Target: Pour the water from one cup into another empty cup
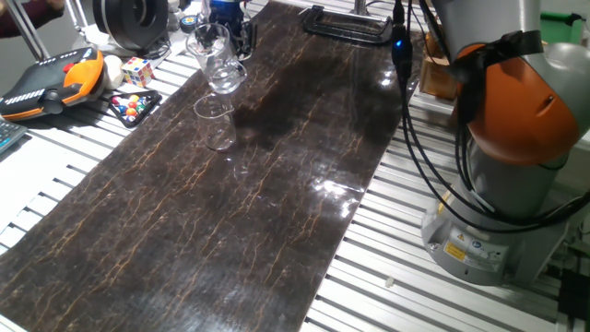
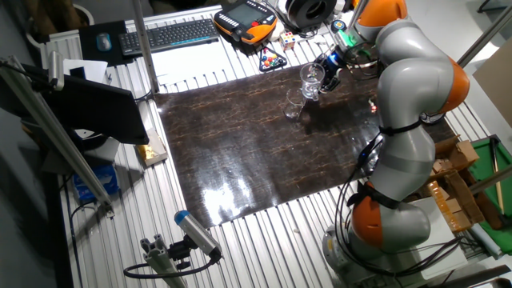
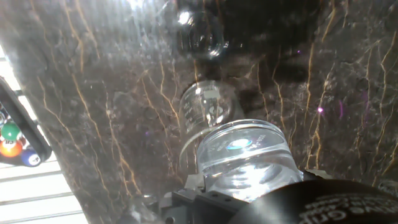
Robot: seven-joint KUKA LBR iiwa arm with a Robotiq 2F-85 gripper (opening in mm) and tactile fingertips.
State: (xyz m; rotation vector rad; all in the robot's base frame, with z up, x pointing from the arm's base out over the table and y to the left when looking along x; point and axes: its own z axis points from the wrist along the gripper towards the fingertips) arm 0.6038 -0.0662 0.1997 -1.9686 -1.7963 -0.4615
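Observation:
My gripper (image 1: 232, 35) is shut on the larger clear glass cup (image 1: 218, 61) and holds it tilted in the air, mouth up near the smaller cup. The smaller, narrower glass cup (image 1: 217, 124) stands upright on the dark marble-patterned mat (image 1: 230, 240), just below and in front of the held cup. In the other fixed view the gripper (image 2: 327, 70) holds the larger cup (image 2: 310, 80) over the smaller cup (image 2: 294, 105). In the hand view the larger cup (image 3: 245, 158) fills the bottom and the smaller cup (image 3: 205, 109) lies beyond it. I cannot make out the water.
An orange teach pendant (image 1: 51, 83), a Rubik's cube (image 1: 137, 71) and a tray of billiard balls (image 1: 134, 106) lie left of the mat. A black clamp (image 1: 346, 23) sits at the mat's far end. The robot base (image 1: 498, 203) stands at the right.

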